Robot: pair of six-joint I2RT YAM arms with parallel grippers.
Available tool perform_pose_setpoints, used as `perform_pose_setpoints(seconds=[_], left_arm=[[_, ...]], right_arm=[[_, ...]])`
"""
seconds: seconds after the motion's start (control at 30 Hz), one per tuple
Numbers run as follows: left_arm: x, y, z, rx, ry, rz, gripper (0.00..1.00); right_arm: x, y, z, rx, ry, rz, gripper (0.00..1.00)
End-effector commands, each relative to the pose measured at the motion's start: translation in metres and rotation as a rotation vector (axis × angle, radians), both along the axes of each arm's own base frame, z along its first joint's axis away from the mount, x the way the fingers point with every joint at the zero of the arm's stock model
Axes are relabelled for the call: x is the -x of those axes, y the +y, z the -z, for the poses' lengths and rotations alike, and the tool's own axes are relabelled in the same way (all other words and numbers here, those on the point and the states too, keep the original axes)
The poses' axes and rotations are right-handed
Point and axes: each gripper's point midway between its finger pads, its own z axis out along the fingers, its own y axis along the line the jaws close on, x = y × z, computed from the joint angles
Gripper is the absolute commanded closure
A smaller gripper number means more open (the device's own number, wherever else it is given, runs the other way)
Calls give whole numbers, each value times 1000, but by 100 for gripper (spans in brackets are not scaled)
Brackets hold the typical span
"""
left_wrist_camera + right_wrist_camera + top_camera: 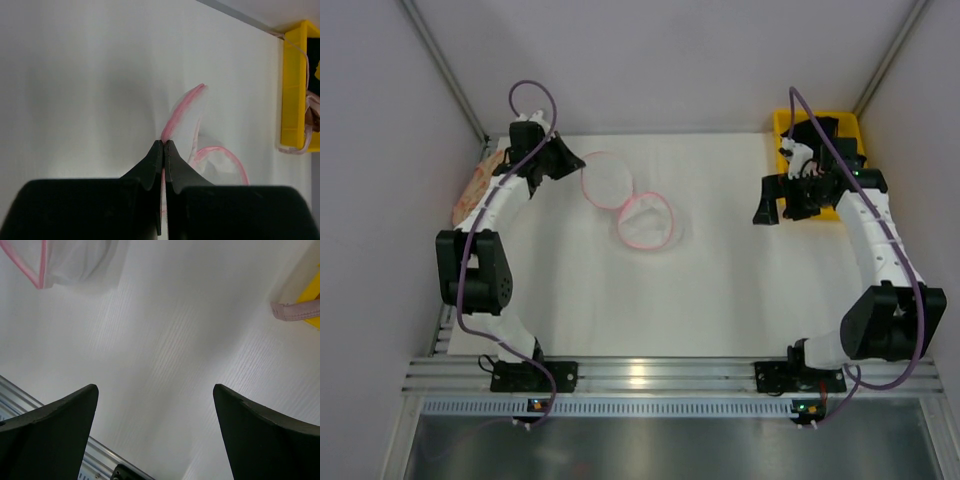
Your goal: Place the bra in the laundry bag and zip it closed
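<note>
White bench (720,290), grey walls (650,60) on three sides, metal rail (650,375) along the near edge. Yellow bin (292,85) at far right corner; peach cloth (470,195) at left edge.

Left claw (164,142): closed, pinching the pink zip rim of the bag (608,182), far-left of centre. Bag lies unzipped, two round mesh halves spread on the bench.

Right claw (155,387): wide open, empty, just in front of the bin.

Bra (295,311): at the bin; only a pink strap shows, draped over its edge.
</note>
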Motion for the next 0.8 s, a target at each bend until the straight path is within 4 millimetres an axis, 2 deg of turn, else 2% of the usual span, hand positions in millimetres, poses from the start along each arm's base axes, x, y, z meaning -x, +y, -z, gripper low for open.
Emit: perform_pose_setpoints(seconds=[0.0,0.1,0.13,0.2,0.3,0.33,0.37,0.43,0.47,0.5,0.6,0.63,0.67,0.7,0.77], left_arm=[[-22,6,-22,141,-83,-60,100],[-27,23,-10,171,-51,-156,100],[-33,43,-14,202,-64,-221,100],[-33,56,-9,222,-57,-285,100],[-31,58,-1,242,-39,-298,100],[-29,58,12,244,-9,-311,93],[-27,60,16,241,0,-319,80],[-23,67,29,228,39,-344,47],[-22,70,29,220,40,-350,34],[-22,77,25,209,32,-360,26],[-20,89,9,120,-8,-302,17],[-17,89,5,89,-2,-274,16],[-21,89,-14,58,-46,-241,16],[-20,89,-22,-16,-83,-191,2],[-16,85,-37,-86,-96,-119,2]], right_arm=[[-15,0,-7,3,-57,-6,1],[-18,-2,-6,14,-57,-3,1],[-19,-3,-6,19,-60,-2,0],[-19,-4,-6,25,-57,0,1],[-21,-5,-6,29,-58,-1,1],[-23,-5,-7,31,-60,-1,1],[-23,-5,-8,32,-62,-1,1],[-27,-8,-13,37,-76,11,1],[-28,-9,-17,35,-85,15,1],[-30,-11,-21,31,-95,21,1],[-37,-20,-45,19,-152,46,1],[-44,-30,-62,17,-194,73,1],[-47,-35,-68,11,-207,84,1],[-46,-37,-76,-12,-212,86,1],[-53,-57,-94,-33,-235,139,1]])
